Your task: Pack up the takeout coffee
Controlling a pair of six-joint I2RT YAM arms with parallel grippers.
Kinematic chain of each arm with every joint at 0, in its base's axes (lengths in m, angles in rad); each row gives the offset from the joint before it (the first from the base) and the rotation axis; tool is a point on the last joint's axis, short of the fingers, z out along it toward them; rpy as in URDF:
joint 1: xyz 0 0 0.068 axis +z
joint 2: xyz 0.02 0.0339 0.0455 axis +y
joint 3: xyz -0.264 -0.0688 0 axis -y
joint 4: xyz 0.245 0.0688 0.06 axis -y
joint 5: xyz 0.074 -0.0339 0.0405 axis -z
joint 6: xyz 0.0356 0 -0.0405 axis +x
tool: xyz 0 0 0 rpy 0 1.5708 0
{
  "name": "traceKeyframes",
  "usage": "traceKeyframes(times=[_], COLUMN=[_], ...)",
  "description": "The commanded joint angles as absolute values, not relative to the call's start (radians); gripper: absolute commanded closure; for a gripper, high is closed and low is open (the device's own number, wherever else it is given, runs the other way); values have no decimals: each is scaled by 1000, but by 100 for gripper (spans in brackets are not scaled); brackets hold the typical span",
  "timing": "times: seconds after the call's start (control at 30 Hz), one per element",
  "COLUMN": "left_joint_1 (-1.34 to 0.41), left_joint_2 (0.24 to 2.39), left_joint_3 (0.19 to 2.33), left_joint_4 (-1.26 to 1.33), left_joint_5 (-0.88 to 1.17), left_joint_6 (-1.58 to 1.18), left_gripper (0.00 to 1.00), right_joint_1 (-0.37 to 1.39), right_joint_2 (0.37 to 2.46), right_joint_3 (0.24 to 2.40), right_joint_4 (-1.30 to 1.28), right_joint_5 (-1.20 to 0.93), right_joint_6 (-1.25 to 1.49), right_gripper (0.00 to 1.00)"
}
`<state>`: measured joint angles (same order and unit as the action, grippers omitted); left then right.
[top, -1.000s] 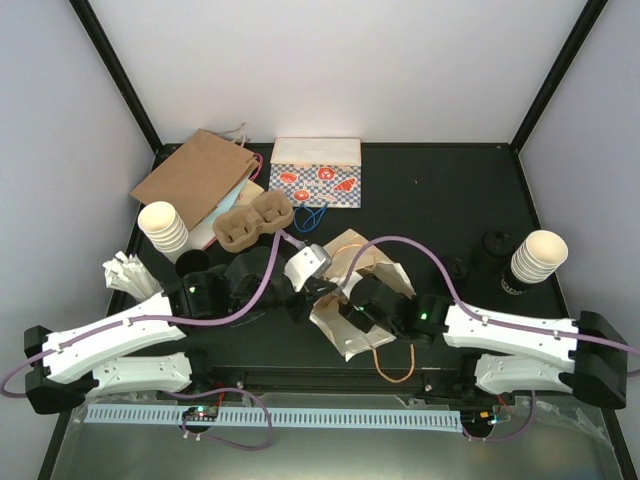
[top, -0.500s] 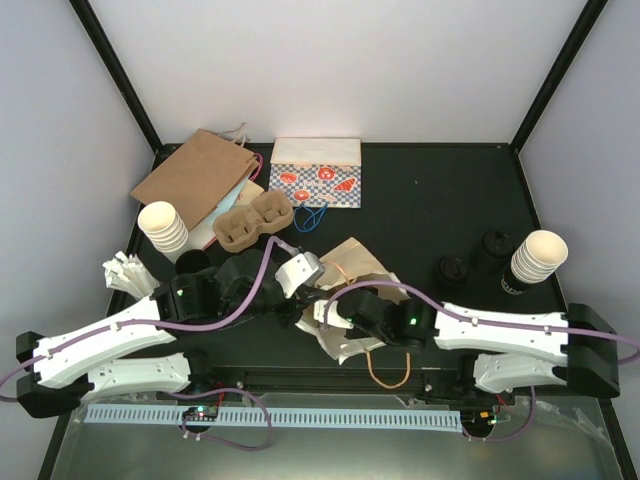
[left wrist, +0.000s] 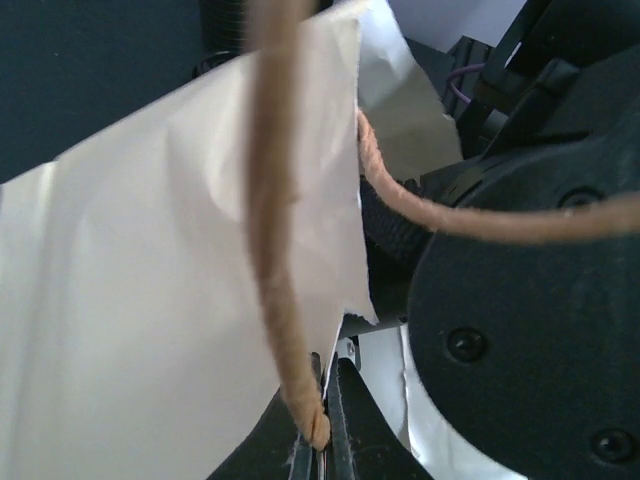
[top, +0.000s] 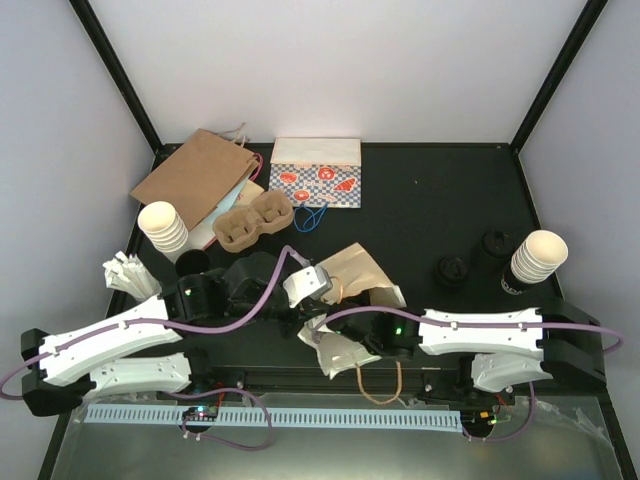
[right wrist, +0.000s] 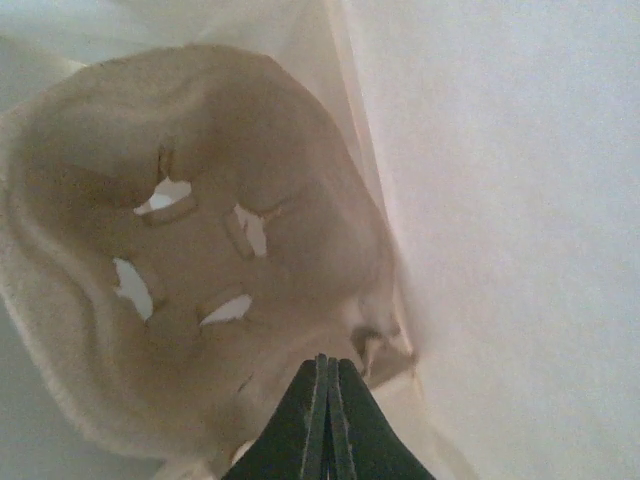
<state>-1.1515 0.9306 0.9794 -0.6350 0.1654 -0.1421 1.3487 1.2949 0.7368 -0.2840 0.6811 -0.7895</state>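
Far to the left of the white paper bag (top: pixel 355 270) we saw a stack of open cream cups (top: pixel 163 227). Behind the bag and to its left lay a flat brown paper bag (top: pixel 195 178) and a brown cup carrier (top: pixel 255 222). Right behind the bag lay a bag with red and blue pictures (top: pixel 316 172).

The white bag stood upright on the black table (top: pixel 420 200). The left gripper (left wrist: pixel 320 425) was at the bag's left side. Its two fingers were pressed together on the bag's rope handle (left wrist: pixel 275 250), and the rope ran up from between them across the white paper.

The right gripper (right wrist: pixel 325 378) was inside the bag, with its arm on the bag's right side. Its fingers were squeezed tight together with nothing between them. Their tips were just beside a cup holder (right wrist: pixel 200 230) of soft brown card that sat inside the bag.

To the right of the bag, well apart from it, a small round black lid sat on the table. We took it for the takeout coffee (top: pixel 450 268), but its cup did not show from above. It was outside the bag. Farther right of the bag stood a second stack of cream cups (top: pixel 540 255).
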Motion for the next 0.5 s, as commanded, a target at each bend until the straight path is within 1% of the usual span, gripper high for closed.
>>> traceKeyframes(times=[0.0, 0.1, 0.17, 0.47], left_joint_1=[-1158, -1158, -1158, -1158], left_joint_2=[967, 985, 993, 1000], left_joint_3=[1009, 1034, 1046, 1054], left_joint_4=[-672, -684, -688, -679], left_joint_5=[235, 260, 274, 303], left_joint_6=[-119, -116, -116, -114], left_gripper=[98, 98, 98, 98], right_joint_1=[1349, 1324, 1301, 1296], right_joint_2=[1252, 1287, 1311, 1329], right_joint_3=[700, 684, 708, 704], right_joint_4=[-177, -182, -246, -258], right_joint_5=[758, 784, 747, 660], right_joint_6=[-882, -878, -832, -854], right_gripper=[99, 99, 99, 99])
